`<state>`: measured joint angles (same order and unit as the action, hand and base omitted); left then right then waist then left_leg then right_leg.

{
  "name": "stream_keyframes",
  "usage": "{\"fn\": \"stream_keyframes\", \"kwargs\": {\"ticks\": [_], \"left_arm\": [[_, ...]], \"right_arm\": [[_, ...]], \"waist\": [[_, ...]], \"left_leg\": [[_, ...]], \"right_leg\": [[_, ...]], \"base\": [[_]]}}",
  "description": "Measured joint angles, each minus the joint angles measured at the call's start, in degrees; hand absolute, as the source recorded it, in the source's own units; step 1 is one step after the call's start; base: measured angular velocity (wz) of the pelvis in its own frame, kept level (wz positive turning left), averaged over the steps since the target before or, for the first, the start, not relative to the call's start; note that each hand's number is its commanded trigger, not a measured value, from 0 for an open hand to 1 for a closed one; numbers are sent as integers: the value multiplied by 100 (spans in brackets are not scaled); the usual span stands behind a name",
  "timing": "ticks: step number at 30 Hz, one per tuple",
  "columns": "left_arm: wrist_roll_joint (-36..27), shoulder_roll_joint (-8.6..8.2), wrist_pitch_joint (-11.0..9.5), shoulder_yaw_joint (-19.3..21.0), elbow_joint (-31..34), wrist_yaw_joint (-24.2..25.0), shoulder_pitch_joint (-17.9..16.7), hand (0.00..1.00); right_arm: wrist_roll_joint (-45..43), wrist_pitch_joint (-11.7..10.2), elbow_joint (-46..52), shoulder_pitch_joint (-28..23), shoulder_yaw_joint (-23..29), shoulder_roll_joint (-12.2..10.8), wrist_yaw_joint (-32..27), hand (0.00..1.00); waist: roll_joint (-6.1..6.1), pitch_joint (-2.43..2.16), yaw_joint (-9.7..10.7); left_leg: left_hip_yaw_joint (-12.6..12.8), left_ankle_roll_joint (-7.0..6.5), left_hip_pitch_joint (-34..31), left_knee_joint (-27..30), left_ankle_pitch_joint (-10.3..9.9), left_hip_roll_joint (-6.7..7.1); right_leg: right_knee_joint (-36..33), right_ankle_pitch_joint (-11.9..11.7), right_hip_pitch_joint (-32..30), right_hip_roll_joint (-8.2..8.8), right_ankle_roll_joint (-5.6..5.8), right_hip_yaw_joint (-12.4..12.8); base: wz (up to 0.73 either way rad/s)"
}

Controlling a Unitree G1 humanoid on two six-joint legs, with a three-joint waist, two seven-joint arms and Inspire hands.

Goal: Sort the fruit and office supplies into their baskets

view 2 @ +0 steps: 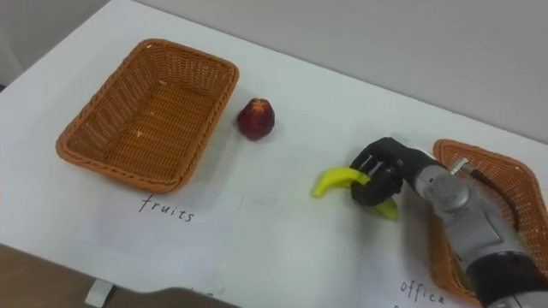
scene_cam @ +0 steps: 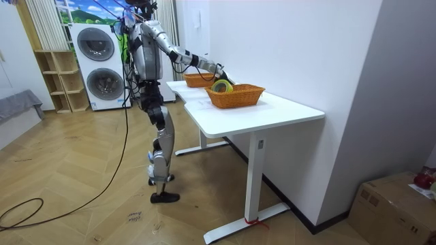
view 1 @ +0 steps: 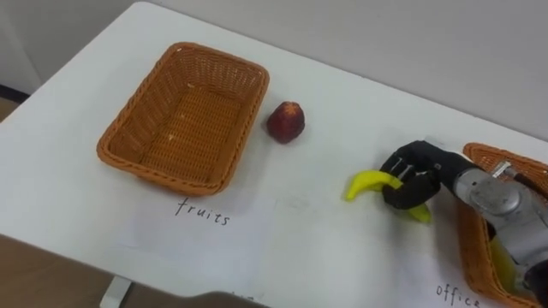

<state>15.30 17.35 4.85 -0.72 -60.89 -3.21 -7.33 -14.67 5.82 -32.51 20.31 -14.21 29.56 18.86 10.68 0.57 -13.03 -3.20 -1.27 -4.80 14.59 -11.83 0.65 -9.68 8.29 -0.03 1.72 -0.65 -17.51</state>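
A yellow banana (view 1: 366,182) lies on the white table (view 1: 325,248) at the right. My right hand (view 1: 413,174) is on top of it, fingers curled round its middle, so both ends stick out. A red apple (view 1: 286,121) rests on the table just right of the empty wicker basket (view 1: 111,150) on the left. A second wicker basket (view 1: 479,154) stands at the far right under my forearm, with a yellow-green roll (scene_cam: 221,86) inside. In the room view I stand at the table's long side, right arm stretched over it.
Paper sheets with handwriting (view 1: 204,211) lie in front of each basket. The table's near edge (view 1: 51,244) runs along the lower left. A wall stands close behind the table. Washing machines (scene_cam: 102,64) stand behind me.
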Motion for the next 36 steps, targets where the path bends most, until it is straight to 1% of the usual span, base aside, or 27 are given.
{"fn": "stream_keyframes", "kwargs": {"ticks": [3,6,7,8,9,11,13,14,15,17,20,24,26,28,30,36], "left_arm": [[5,-15,-7,10,6,-104,-80,0],[4,-68,-17,60,31,-194,-135,0],[-2,-96,-17,68,30,-257,-205,0],[-1,-125,-17,71,30,-290,-223,0],[-6,-136,-17,71,30,-292,-220,0],[-19,-174,-20,78,23,-351,-222,0],[-15,-244,-28,240,22,-404,-248,0],[-13,-275,-30,307,16,-408,-269,0],[-14,-284,-31,319,15,-408,-285,0],[-14,-306,-58,417,47,-412,-322,0],[-7,-341,-60,509,145,-431,-357,0],[-10,-378,-67,504,189,-567,-357,0],[-12,-422,-51,504,185,-659,-366,0],[-12,-476,-22,504,180,-695,-379,0],[-12,-527,-13,503,156,-731,-405,0],[-8,-547,-3,502,-86,-731,-426,0]], "right_arm": [[-13,-11,326,-131,4,-9,-16,100],[-41,-31,720,-374,30,-8,-92,100],[-145,-31,879,-438,35,-8,-111,100],[-210,-41,989,-475,34,-13,-114,100],[-247,-44,1035,-485,34,-17,-116,100],[-336,-92,1174,-517,34,-48,-127,100],[-389,-108,1454,-604,51,-86,-136,100],[-390,-152,1591,-620,52,-109,-137,100],[-383,-171,1645,-622,52,-110,-137,100],[-353,-216,1902,-624,130,-110,-137,100],[-355,-225,2245,-624,308,-109,-163,100],[-363,-225,2524,-641,423,-109,-163,100],[-360,-206,2653,-676,436,-108,-163,100],[-398,-202,2719,-676,436,-110,-163,100],[-496,-200,2776,-675,441,-110,-163,100],[-526,-191,3121,-671,521,-110,-162,100]], "waist": [[-37,-8,-2],[-82,-15,19],[-89,-15,44],[-111,-7,61],[-113,-8,71],[-152,-11,113],[-183,-17,157],[-206,-13,178],[-213,-14,192],[-217,-18,276],[-221,-18,350],[-231,-20,355],[-240,-34,370],[-256,-27,383],[-265,-33,383],[-266,-32,384]], "left_leg": [[22,0,12,-5,1,-3],[26,-2,48,-20,3,-2],[25,-2,49,-22,3,-2],[25,-3,47,-27,3,-1],[25,-3,47,-31,3,0],[70,-4,63,-58,5,-2],[83,-9,80,-98,18,-1],[103,-10,99,-113,19,-2],[112,-10,106,-120,19,-3],[114,-10,131,-118,20,-6],[115,-13,190,-114,22,-7],[149,-15,349,-205,23,-18],[147,-19,444,-287,26,-19],[151,-19,478,-305,26,-15],[157,-21,535,-335,27,-13],[226,-22,552,-332,28,-13]], "right_leg": [[-7,-1,-19,1,-2,23],[-6,-1,-2,5,-2,23],[-2,-1,6,6,-2,12],[-1,-1,13,7,-2,12],[0,-1,22,8,-2,8],[2,-1,26,10,-1,17],[7,-1,24,16,-1,16],[6,-1,25,17,-1,17],[7,0,25,17,-1,21],[13,0,35,18,0,25],[19,0,100,19,1,26],[15,1,181,19,2,36],[11,2,233,18,4,52],[18,5,283,16,8,126],[13,11,318,13,18,167],[15,12,334,16,20,179]], "base": [[-4],[0],[0],[0],[0],[0],[-2],[-5],[-5],[0],[0],[-8],[-4],[0],[-2],[-1]]}}
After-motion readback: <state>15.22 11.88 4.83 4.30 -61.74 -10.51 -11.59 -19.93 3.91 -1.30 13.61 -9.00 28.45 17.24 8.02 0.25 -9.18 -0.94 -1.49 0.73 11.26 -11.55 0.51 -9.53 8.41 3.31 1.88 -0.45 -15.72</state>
